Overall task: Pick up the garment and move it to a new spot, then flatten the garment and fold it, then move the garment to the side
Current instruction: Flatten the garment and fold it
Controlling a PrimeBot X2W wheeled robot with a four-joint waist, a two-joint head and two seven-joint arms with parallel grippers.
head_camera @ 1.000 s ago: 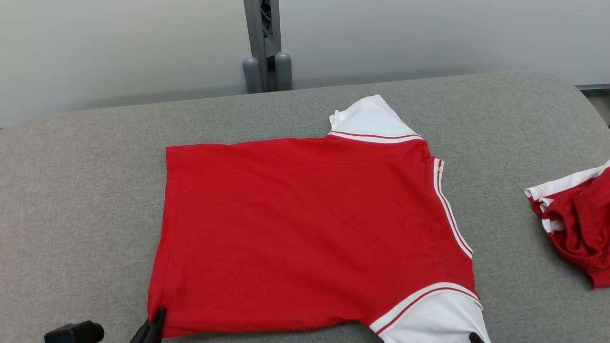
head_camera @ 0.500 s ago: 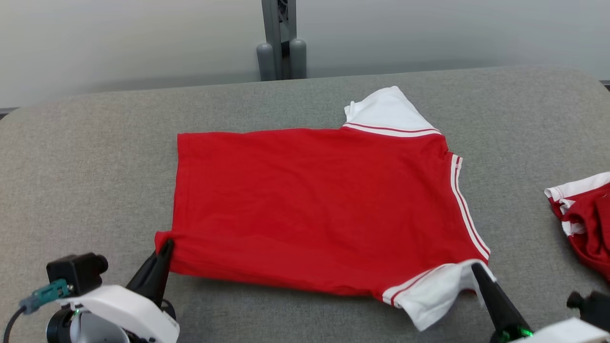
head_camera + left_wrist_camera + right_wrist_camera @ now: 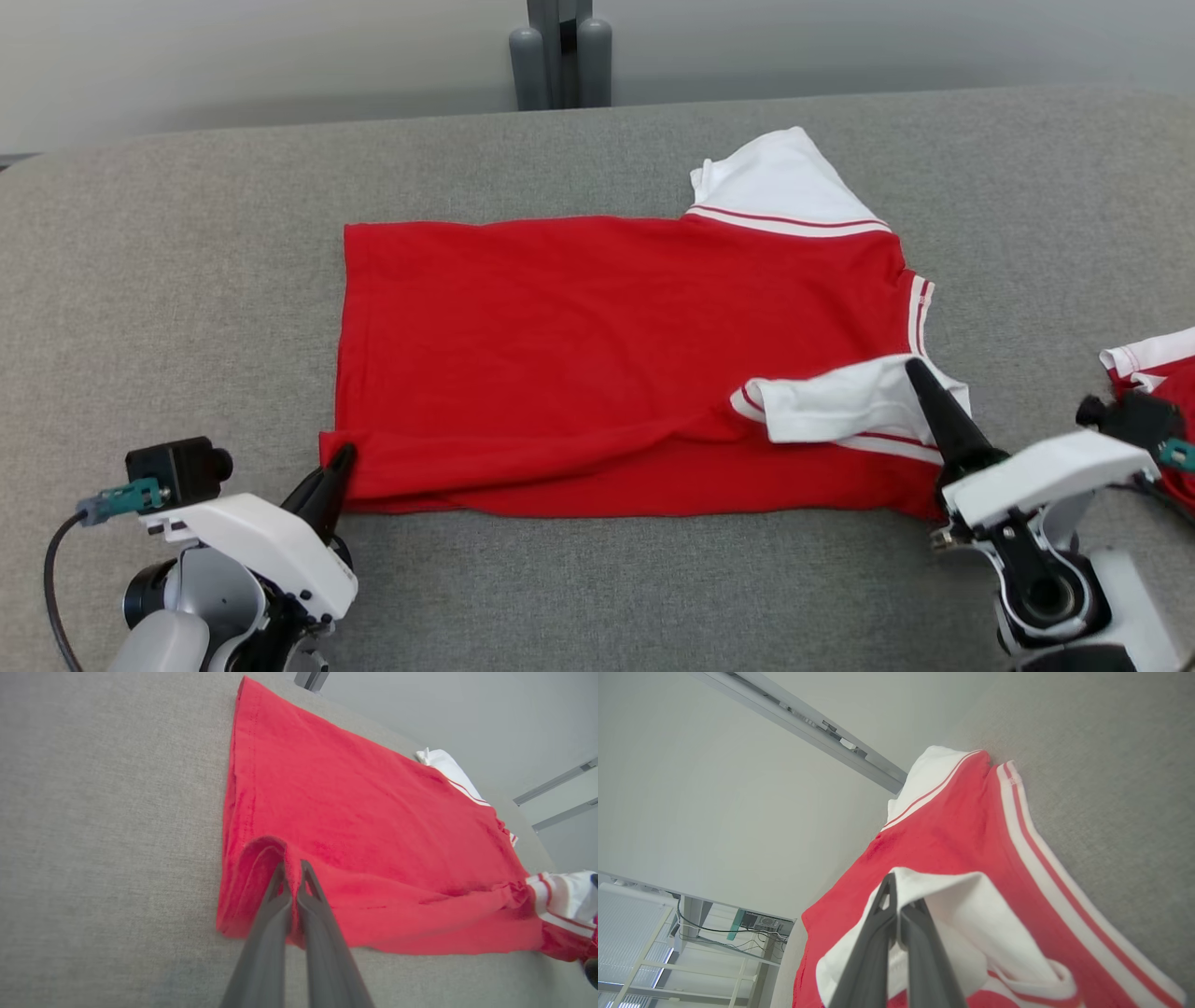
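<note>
2 grippers, both pinching the garment (image 3: 607,355). My left gripper (image 3: 341,455) has its fingers pressed together on the red hem corner (image 3: 261,847), which is lifted and curled over the body right at the fingertips; the left wrist view shows that curl up close. My right gripper (image 3: 913,369) is clamped on 1 white sleeve (image 3: 831,406), folded onto the red body to its left. The 2nd white sleeve (image 3: 780,177) lies flat well ahead of it. Head view shows 1 bunched red-and-white top (image 3: 1153,359) just right of my right wrist, and 1 grey post (image 3: 560,42) beyond the grey padded surface (image 3: 168,280). Right wrist view shows 1 wall rail (image 3: 803,714) and 1 slatted blind (image 3: 626,924).
</note>
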